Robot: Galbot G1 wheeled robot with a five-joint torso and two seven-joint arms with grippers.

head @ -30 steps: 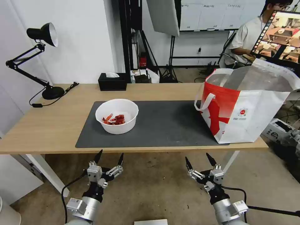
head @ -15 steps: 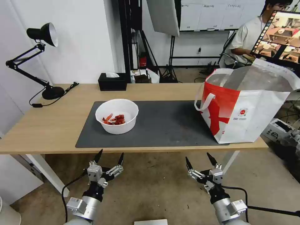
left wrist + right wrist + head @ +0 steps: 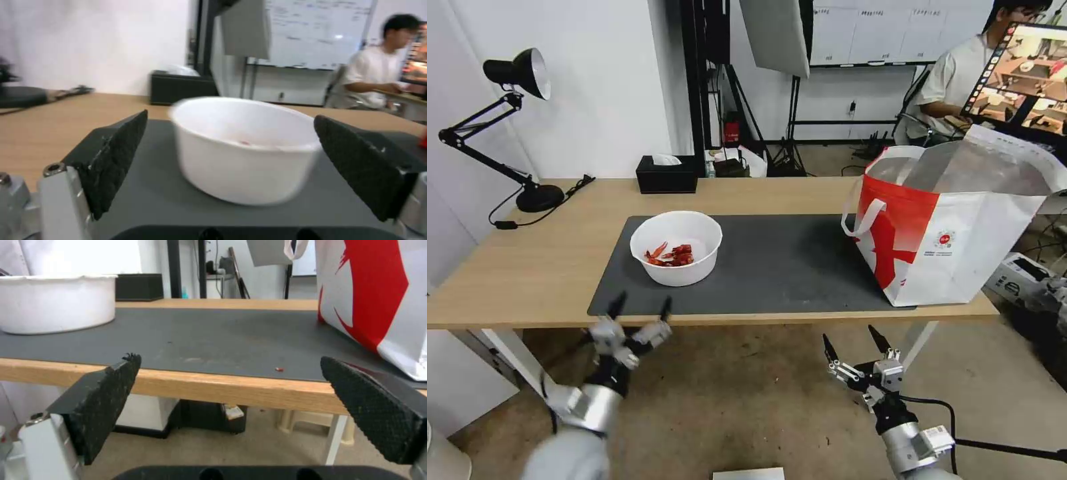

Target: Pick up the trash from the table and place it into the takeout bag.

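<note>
Though apart, bowl btw. fingers

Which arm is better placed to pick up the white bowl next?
Left, probably. The left gripper is open at the table's front edge just before the bowl, which sits framed between its fingers in the left wrist view. The right gripper hangs open below the edge, nearer the bag.

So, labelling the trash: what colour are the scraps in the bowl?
Red, best seen from the head view: scraps in the white bowl.
</note>
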